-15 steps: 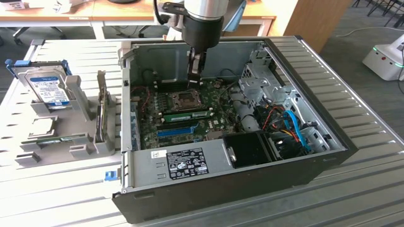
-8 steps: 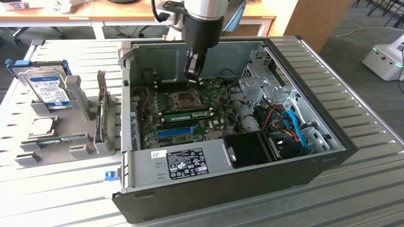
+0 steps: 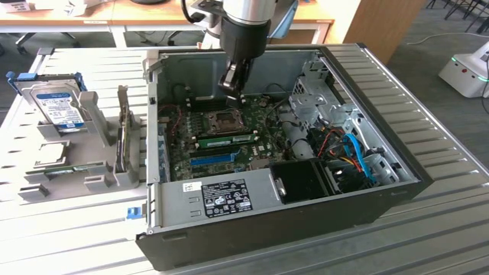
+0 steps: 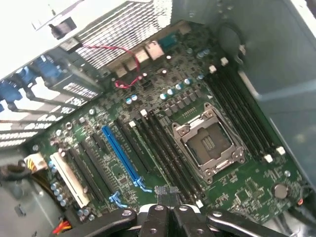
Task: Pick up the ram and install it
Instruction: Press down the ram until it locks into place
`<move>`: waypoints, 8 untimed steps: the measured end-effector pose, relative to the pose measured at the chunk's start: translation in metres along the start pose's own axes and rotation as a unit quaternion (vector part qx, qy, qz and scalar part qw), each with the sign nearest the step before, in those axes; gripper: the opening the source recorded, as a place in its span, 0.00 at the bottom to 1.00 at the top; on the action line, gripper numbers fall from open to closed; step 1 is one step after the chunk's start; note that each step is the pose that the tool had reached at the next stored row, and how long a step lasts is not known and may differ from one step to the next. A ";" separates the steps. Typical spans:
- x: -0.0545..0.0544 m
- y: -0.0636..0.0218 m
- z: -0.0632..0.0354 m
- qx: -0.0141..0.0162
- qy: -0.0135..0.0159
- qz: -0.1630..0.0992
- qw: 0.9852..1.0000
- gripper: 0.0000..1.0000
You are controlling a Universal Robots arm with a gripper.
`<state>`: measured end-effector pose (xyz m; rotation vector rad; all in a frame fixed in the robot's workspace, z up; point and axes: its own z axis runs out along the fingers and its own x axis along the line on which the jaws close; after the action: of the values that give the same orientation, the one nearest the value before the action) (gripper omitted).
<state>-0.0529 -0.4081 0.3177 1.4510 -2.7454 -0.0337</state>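
A green ram stick [image 3: 229,139] sits in a motherboard slot beside the CPU socket [image 3: 228,120], inside the open computer case [image 3: 267,223]. A second green stick [image 3: 67,170] lies in the grey holder at the exterior view's left. My gripper [image 3: 232,90] hangs over the motherboard just behind the socket, above the dark memory slots [image 3: 205,106]. In the wrist view the gripper [image 4: 168,193] is shut, pad against pad, with nothing between. Below it lie the empty socket [image 4: 207,143], the black memory slots [image 4: 165,153] and the blue slot [image 4: 121,153].
A blue-labelled hard drive [image 3: 59,109] stands in the grey holder [image 3: 91,137]. The case walls, drive cage [image 3: 313,91], black fan shroud [image 3: 306,180] and coloured cables [image 3: 355,154] crowd the exterior view's right of the board. A red cable [image 4: 118,64] runs near the rear ports.
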 end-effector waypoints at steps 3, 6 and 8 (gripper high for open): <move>0.000 0.0000 0.0000 -0.001 -0.001 0.024 1.000 0.11; 0.000 0.0000 0.0000 -0.001 -0.002 0.047 0.999 0.11; 0.000 0.0000 0.0000 -0.001 -0.002 0.063 0.998 0.11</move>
<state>-0.0529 -0.4081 0.3178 1.2750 -2.8330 -0.0372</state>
